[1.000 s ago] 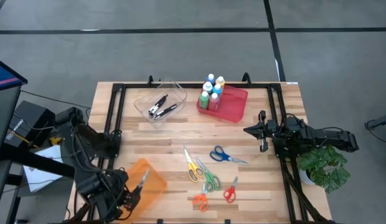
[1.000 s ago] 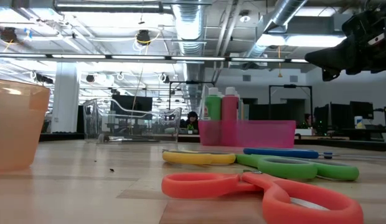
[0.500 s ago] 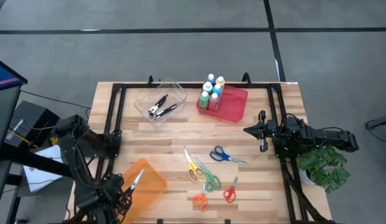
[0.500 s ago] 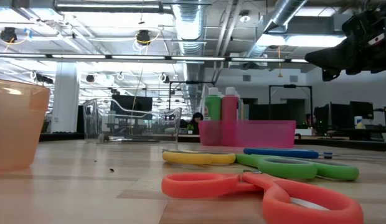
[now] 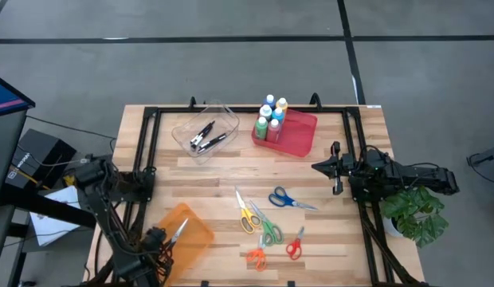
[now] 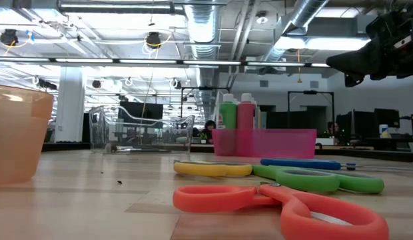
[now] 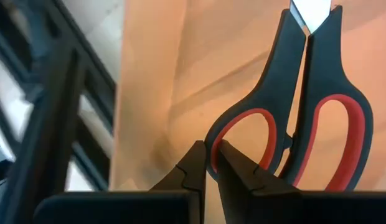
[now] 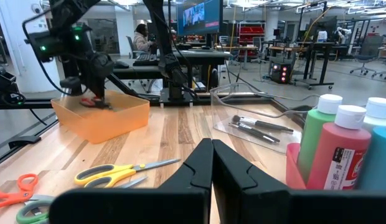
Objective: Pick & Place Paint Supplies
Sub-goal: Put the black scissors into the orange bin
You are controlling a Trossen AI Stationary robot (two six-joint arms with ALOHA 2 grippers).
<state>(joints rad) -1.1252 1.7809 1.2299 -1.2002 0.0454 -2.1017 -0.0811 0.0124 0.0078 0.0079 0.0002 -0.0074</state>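
Observation:
Several paint bottles [image 5: 271,118] with white caps stand upright in a red bin [image 5: 299,135] at the table's far side; they also show in the low view [image 6: 236,112] and the right wrist view [image 8: 339,152]. My left gripper [image 5: 157,239] is at the near left, pointing down into an orange bin [image 5: 191,239], shut on black-and-red scissors [image 7: 305,106]. My right gripper [image 5: 336,167] waits shut and level at the right edge, touching nothing. My left gripper pinches the rim of one red-lined handle loop [image 7: 211,146] of the scissors, one finger inside the loop and one outside. The fingers come from above, pointing steeply down. The blades [image 5: 180,229] reach out over the bin's floor; whether they rest on it I cannot tell.
Several coloured-handled scissors [image 5: 269,227] lie on the table's near middle. A clear bin [image 5: 205,131] with brushes stands at the far left of the red bin. A black frame [image 5: 151,143] runs round the table. A potted plant [image 5: 414,211] stands beyond the right edge.
My left gripper has gone down into the orange bin with the scissors and has tipped steeper and rolled a little. The scissors now sit lower inside the bin.

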